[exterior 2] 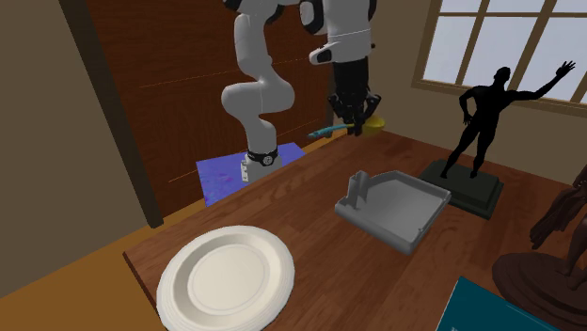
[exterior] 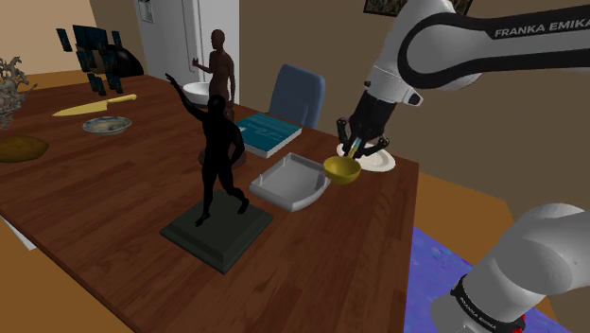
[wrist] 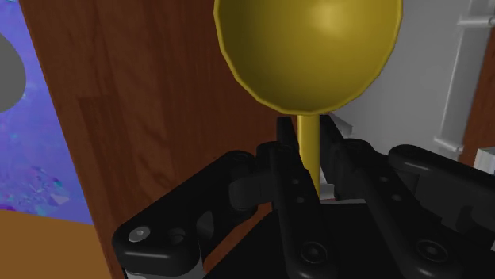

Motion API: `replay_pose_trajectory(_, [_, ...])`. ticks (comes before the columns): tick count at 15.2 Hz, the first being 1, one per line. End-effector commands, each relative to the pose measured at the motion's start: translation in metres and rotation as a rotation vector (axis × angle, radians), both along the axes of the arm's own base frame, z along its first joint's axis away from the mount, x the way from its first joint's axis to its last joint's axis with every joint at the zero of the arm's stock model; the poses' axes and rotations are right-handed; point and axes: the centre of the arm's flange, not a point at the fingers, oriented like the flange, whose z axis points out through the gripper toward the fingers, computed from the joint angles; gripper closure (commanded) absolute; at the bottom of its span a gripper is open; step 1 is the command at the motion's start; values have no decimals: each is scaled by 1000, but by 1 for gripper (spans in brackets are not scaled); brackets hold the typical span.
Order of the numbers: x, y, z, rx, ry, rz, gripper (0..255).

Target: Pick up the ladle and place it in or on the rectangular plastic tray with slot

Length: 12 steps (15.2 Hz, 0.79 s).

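Observation:
The ladle has a gold bowl (exterior: 341, 170) and a teal handle (exterior 2: 329, 129). My gripper (exterior: 358, 148) is shut on its stem and holds it in the air above the table's edge, next to the tray. In the wrist view the gold bowl (wrist: 309, 51) hangs just past the fingers (wrist: 282, 150), which clasp the thin gold stem. The tray (exterior: 291, 182) is a grey rectangular dish with a raised slotted end (exterior 2: 358, 190); it lies on the table a little toward the shoulder view's left of the ladle, with nothing in it.
A black figure statue on a dark base (exterior: 217, 232) stands close to the tray. A white plate (exterior 2: 226, 278), a teal book (exterior: 268, 131), a brown statue (exterior: 222, 66), a knife (exterior: 93, 106) and a small bowl (exterior: 106, 125) share the wooden table (exterior: 113, 208). A purple rug (exterior: 440, 284) lies below.

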Motion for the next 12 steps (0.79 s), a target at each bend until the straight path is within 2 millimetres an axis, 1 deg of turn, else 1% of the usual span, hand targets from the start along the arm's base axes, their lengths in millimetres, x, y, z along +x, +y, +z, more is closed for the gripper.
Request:
replay_pose_trajectory(1, [18,9,3,0,1,0,255])
replay_pose_trajectory(9, [114,53,9,0,1,0,255])
replay_pose_trajectory(10, [128,60,10,0,1,0,255])
replay_pose_trajectory(12, [128,60,0,0,1,0,255])
